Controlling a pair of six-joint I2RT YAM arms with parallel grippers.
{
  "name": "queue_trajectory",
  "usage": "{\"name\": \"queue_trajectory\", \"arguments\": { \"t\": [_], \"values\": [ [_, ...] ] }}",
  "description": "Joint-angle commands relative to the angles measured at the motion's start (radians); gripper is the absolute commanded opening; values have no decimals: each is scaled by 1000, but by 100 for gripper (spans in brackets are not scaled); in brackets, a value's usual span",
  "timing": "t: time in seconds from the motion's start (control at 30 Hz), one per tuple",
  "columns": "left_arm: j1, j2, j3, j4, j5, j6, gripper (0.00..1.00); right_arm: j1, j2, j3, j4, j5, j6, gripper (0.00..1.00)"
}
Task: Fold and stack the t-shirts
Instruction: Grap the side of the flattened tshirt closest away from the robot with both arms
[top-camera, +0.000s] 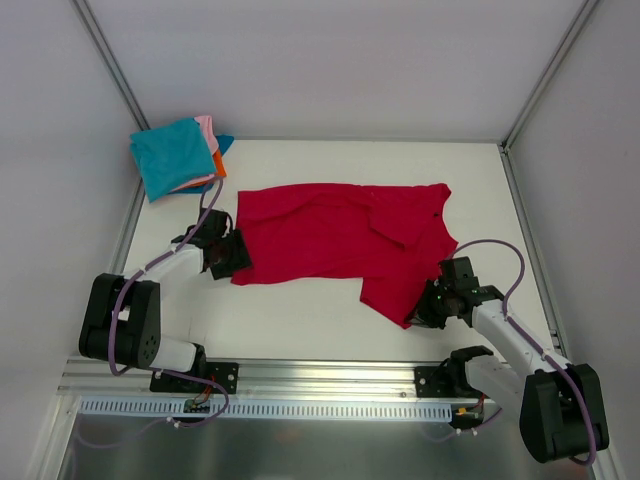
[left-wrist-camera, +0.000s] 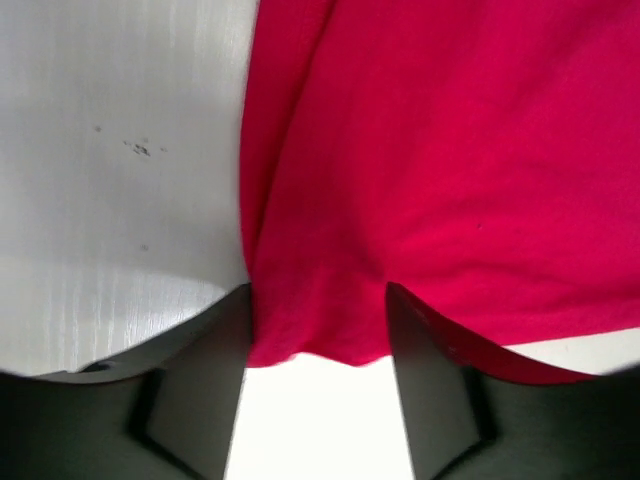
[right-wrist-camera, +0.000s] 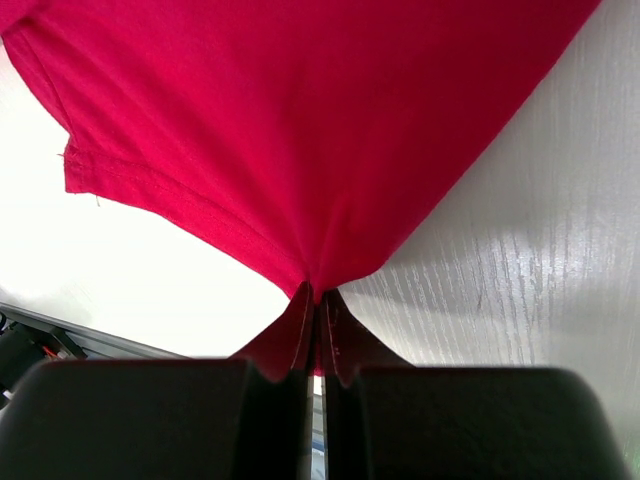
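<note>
Where the overhead view looks down on the white bench (top-camera: 330, 320), the red t-shirt (top-camera: 340, 240) lies spread across the middle of the frame, its lower right corner drawn toward the bottom right. A small stack of t-shirts (top-camera: 180, 155) sits in the upper left corner of the bench, teal on top, with pink, orange and blue edges showing at its right side. The left gripper (top-camera: 232, 255) sits at the red shirt's left edge, and the right gripper (top-camera: 432, 305) is at the drawn-out lower right corner. From the left wrist view, the red t-shirt (left-wrist-camera: 440, 170) fills the upper right of the frame, and its hem hangs down between the two dark fingers (left-wrist-camera: 205, 380) of the left gripper (left-wrist-camera: 318, 360); the jaws stand spread, one on either side of the cloth, not pressed onto it. From the right wrist view, the red t-shirt (right-wrist-camera: 300, 120) stretches across the top of the frame and narrows to a point at the lower middle, where the right gripper (right-wrist-camera: 316, 325) has its jaws pressed together, pinching the cloth.
</note>
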Motion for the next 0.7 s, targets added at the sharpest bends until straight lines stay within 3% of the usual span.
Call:
{"name": "queue_trajectory", "arguments": {
  "t": [0.0,0.13,0.67],
  "values": [
    [-6,26,-56,-80,63,-20,53,4,-9,29,-21,17,-14,1],
    [-6,9,-56,-95,57,-26,29,5,-6,29,-18,15,-14,1],
    [-6,-80,-79,-175,0,-60,48,5,-8,19,-13,14,-17,1]
  ]
}}
